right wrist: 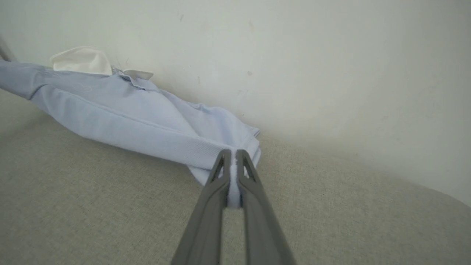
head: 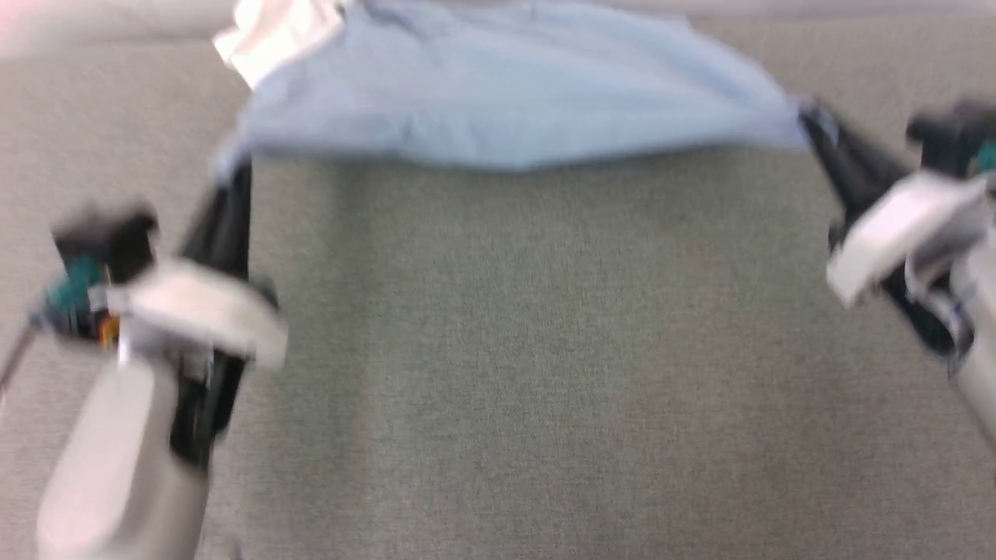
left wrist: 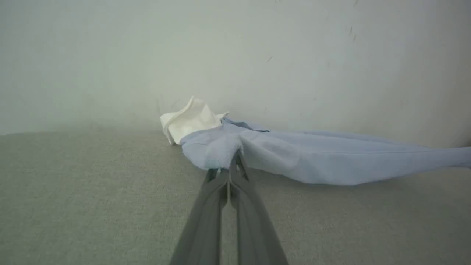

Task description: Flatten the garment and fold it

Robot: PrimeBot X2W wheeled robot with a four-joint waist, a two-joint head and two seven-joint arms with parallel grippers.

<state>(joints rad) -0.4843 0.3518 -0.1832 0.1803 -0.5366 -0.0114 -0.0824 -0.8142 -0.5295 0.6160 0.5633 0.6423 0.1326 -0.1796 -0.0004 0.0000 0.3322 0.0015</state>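
At the left of the head view, which is blurred, the left tool (head: pixel 230 167) points up and away from the robot, its pale forearm below it. Its two dark fingers are clenched on a bunched corner of the garment (head: pixel 506 93). In the left wrist view the fingers meet on that blue cloth, with the white collar (left wrist: pixel 187 119) just beyond and to the left of the grip. From there the shirt runs across the far part of the grey counter (head: pixel 513 350), close to the white wall (left wrist: pixel 235 44). Its near edge is drawn out between the two tools, sags a little in the middle and casts a shadow on the counter beneath. The collar lies crumpled at the shirt's far left end. At the right, the right tool (head: pixel 809 117) is clenched on the shirt's other corner. In the right wrist view a strip of pale cloth is pinched between its fingers, beside a ribbed edge of the fabric. The near half of the counter lies between the two arms.
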